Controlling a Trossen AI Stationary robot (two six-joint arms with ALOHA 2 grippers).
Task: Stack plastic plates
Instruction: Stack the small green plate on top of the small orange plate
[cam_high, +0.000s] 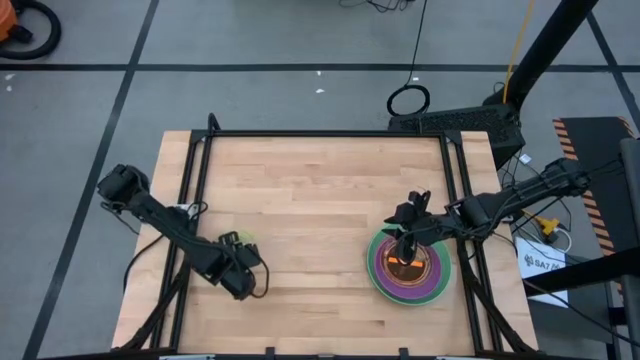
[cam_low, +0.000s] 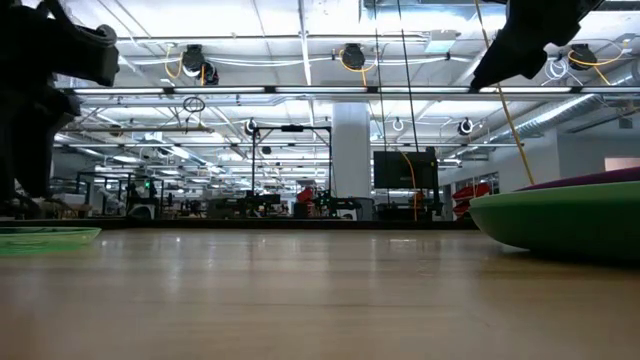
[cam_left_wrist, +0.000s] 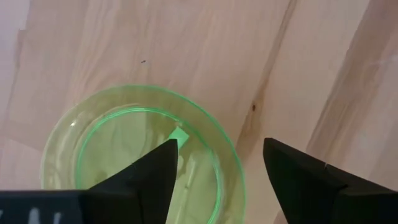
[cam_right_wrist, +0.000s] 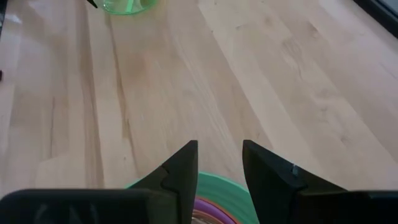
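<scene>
A small translucent lime plate (cam_left_wrist: 134, 155) lies flat on the wooden table near its left side (cam_high: 238, 240), and shows at the low view's left edge (cam_low: 40, 237). My left gripper (cam_left_wrist: 217, 149) hovers open at it (cam_high: 240, 256), one finger over the plate's inside and one beyond the rim; no touch shows. On the right, a stack of plates (cam_high: 436, 282) has a mint green one outermost, then purple, orange-red and a small orange one in the middle. My right gripper (cam_right_wrist: 220, 149) is open and empty above the stack (cam_high: 405, 243).
Black frame rails (cam_high: 195, 200) run along the table's left, right and far sides. Bare wood (cam_high: 310, 220) stretches between the lime plate and the stack. In the low view the stack's green plate (cam_low: 560, 220) fills the right edge.
</scene>
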